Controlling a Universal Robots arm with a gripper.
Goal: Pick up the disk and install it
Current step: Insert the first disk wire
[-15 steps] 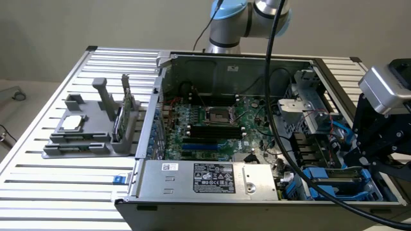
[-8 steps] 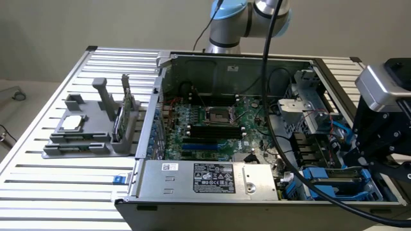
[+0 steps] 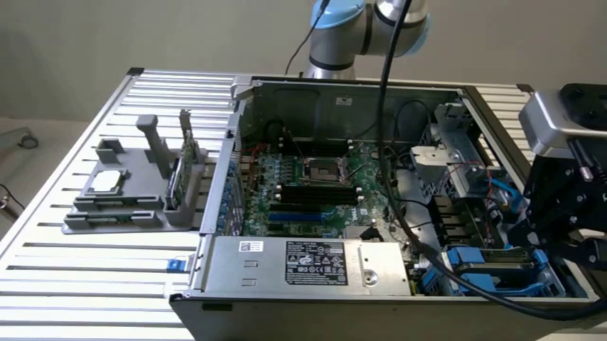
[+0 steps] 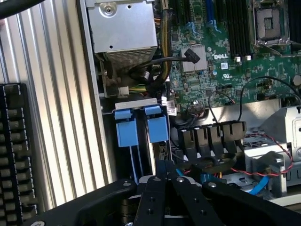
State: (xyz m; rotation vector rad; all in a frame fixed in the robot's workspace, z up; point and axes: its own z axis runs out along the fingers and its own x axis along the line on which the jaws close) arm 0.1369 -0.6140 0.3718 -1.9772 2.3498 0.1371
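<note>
Pincer: black two-finger gripper point(image 4: 164, 182), fingers pressed together, nothing visibly between them, poised over the drive bay.
Disk: silver-grey hard drive in a blue plastic carrier point(image 4: 157, 126), apparently edge-on in the open grey metal computer case point(image 3: 351, 87), beside a second blue carrier point(image 4: 127, 129).
Handling: likely stiff, fairly heavy, shock-sensitive; best held by the carrier's blue frame.

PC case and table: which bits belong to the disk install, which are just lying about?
Job: gripper, jaws shut, by the blue drive cage; blue disk carriers seated edge-on in it.
Lying about: grey fixture with silver chip and upright card; power supply; motherboard.
</note>
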